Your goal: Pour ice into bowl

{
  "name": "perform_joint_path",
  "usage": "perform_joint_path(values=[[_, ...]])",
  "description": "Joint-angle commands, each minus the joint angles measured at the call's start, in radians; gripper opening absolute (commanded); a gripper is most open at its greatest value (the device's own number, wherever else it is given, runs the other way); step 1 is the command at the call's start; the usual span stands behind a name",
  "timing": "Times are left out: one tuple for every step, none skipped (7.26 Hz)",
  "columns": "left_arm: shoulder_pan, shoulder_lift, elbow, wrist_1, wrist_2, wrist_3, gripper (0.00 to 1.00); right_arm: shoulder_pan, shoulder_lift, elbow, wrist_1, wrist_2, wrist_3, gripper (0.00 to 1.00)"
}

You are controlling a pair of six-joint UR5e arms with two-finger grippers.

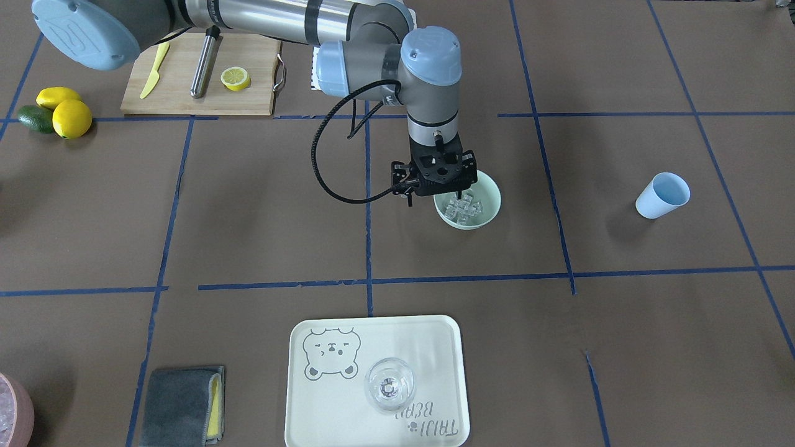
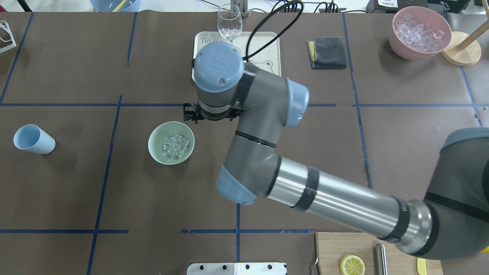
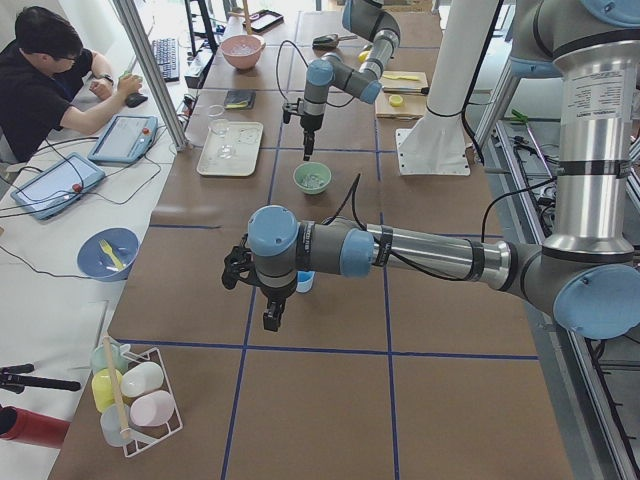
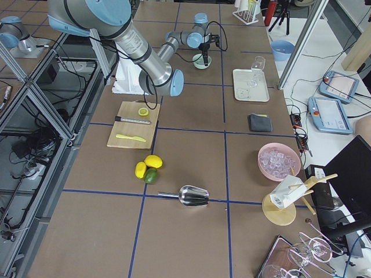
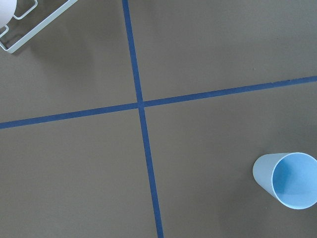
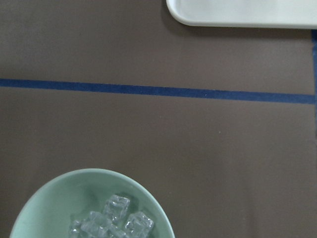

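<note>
**Pale tray up front; ice already resting in the mint bowl**

Lower centre of the front-facing view: pale tray (image 1: 435,335) carrying a clear glass (image 1: 389,385). Just above the middle of that frame: mint-green bowl (image 1: 490,192), upright, holding the ice (image 1: 464,208) as a small heap of clear cubes on its floor. Hanging over the bowl's upper-left rim, pointing down: right gripper (image 1: 435,185), nothing visibly held. Spread wide open. Far right of the same frame: blue cup (image 1: 662,195), no ice showing inside, well apart from the bowl. Lower left of centre in the left side view: left gripper (image 3: 270,315), hovering near that cup. Cannot tell whether it is spread or closed.

Judging by the open right gripper at the bowl, a grasp apparently comes next. Best done by lining the right gripper up first and closing only once in place. Risk otherwise: a nudged bowl, sliding or tipping, and slippery cubes scattered across the brown table (image 1: 248,217).
</note>
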State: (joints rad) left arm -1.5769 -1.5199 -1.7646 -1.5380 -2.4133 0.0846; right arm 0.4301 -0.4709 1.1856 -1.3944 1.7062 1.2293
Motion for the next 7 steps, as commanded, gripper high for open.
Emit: perform_joint_path(values=[[0.0, 0.0, 0.0, -0.001, -0.001, 0.0, 1.0, -0.04, -0.004, -0.06, 0.052, -0.053, 0.038, 0.74], [0.0, 0.001, 0.001, -0.001, -0.001, 0.0, 1.0, -0.04, -0.008, -0.06, 0.054, -0.037, 0.012, 0.01], [0.0, 0.001, 0.001, -0.001, -0.001, 0.0, 1.0, -0.039, -0.006, -0.057, 0.054, -0.025, -0.008, 0.0], [0.0, 0.003, 0.004, -0.002, -0.001, 0.001, 1.0, -0.037, -0.005, -0.05, 0.057, -0.023, -0.004, 0.0], [0.0, 0.006, 0.002, -0.004, -0.001, 0.001, 1.0, -0.034, -0.009, -0.028, 0.051, -0.023, 0.005, 0.0], [0.0, 0.006, 0.001, -0.005, -0.001, 0.001, 1.0, -0.015, -0.047, 0.027, 0.054, -0.027, 0.007, 0.0], [0.0, 0.006, 0.002, -0.005, -0.003, 0.001, 1.0, 0.04, -0.108, 0.111, 0.051, 0.004, -0.002, 0.0]])
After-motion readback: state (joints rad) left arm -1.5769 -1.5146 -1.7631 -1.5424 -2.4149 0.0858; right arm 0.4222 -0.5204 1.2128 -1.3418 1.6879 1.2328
